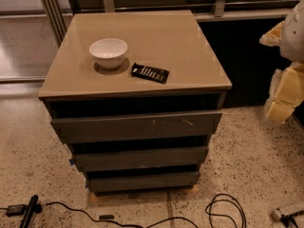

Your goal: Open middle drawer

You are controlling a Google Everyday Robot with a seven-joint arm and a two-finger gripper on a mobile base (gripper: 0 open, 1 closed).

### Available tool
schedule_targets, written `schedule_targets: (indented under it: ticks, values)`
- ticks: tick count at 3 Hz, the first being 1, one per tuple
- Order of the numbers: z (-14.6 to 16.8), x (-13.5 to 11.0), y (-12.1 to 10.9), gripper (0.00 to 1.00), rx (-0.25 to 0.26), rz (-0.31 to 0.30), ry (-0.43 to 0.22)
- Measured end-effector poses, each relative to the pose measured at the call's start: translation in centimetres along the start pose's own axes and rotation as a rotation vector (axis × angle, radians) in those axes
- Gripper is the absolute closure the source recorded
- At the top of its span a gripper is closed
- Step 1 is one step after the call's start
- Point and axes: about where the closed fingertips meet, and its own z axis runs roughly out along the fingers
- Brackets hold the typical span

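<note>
Standing on the speckled floor is a low cabinet with three grey drawers, one above the other. The middle drawer sits between the wide top drawer and the small bottom drawer. Its front is plain dark grey with no handle, and there is a dark gap just above it. The top drawer has a few pale scratches near its right end.

On the tan tabletop sits a white bowl. Just to the right of the bowl lies a flat black packet, apart from it.

The robot's gripper is at the far right edge, yellow and white, out past the cabinet's right side. It is well apart from the middle drawer and touches nothing. Its jaws are spread.

Black cables lie on the floor in front of the cabinet.
</note>
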Motion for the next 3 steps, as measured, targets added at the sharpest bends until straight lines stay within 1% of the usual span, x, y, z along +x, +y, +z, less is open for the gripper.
schedule_targets:
  ticks: [1, 2, 3]
  values:
    - [0.0, 0.0, 0.0, 0.00, 0.000, 0.000, 0.000]
    - [0.1, 0.2, 0.8, 0.00, 0.012, -0.011, -0.025]
    - [3.7, 0.4, 2.7, 0.00, -0.016, -0.050, -0.112]
